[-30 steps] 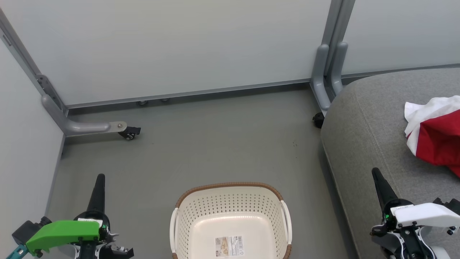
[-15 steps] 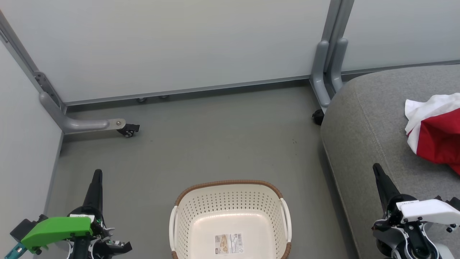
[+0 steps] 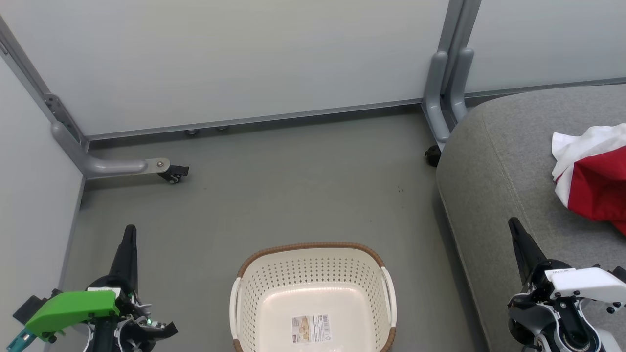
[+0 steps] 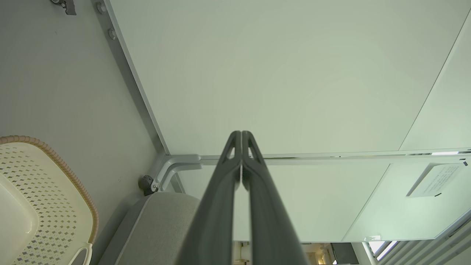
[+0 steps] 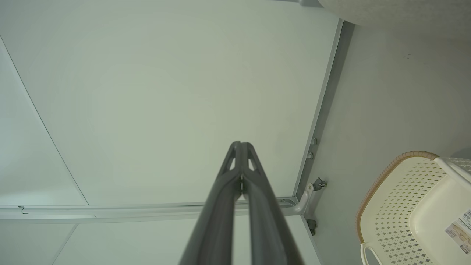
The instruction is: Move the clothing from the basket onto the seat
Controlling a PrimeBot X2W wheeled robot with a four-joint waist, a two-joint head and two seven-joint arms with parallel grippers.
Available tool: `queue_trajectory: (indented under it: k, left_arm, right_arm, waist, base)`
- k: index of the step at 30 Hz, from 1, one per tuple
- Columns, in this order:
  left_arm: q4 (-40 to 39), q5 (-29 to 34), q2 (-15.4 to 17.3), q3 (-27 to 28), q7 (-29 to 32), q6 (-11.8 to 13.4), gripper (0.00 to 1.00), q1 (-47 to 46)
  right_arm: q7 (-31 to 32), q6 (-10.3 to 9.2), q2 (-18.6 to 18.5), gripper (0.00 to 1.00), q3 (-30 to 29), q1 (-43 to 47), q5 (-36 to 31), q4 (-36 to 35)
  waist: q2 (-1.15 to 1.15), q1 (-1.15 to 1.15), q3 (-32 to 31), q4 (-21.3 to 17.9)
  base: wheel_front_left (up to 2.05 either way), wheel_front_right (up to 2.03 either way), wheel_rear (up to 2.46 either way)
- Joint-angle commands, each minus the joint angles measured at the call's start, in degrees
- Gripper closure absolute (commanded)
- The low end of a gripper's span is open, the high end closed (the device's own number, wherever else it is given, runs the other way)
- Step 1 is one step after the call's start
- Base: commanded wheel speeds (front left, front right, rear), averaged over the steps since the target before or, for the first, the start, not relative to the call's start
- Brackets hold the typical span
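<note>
clothing (image 3: 595,189) heaped on seat (image 3: 489,161), axis unclear

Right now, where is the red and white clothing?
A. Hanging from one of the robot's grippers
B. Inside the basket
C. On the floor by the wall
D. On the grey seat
D: the clothing lies crumpled on the seat, and the basket on the floor has no fabric in it.

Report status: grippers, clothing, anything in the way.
Left gripper shut, empty. Right gripper shut, empty. Clothing on the seat; basket shows none inside. Nothing in the way.
</note>
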Motion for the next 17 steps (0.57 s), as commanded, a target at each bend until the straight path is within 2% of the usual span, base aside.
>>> queue_trajectory:
  k: [1,17]
  left_arm:
    - [0.1,-0.2,0.0,0.2,0.2,-0.3,1.0,-0.8]
    - [0.1,0.3,-0.3,0.6,0.4,-0.3,1.0,-0.7]
  right_arm:
    - [0.2,-0.02,-0.2,1.0,-0.2,-0.5,0.2,0.2]
    - [0.4,-0.02,0.0,1.0,-0.4,-0.6,-0.2,0.2]
  waist:
    - [0.0,0.0,0.0,0.0]
    - [0.0,0.0,0.0,0.0]
  base:
    - [0.0,0.0,0.0]
    - [0.0,0.0,0.0]
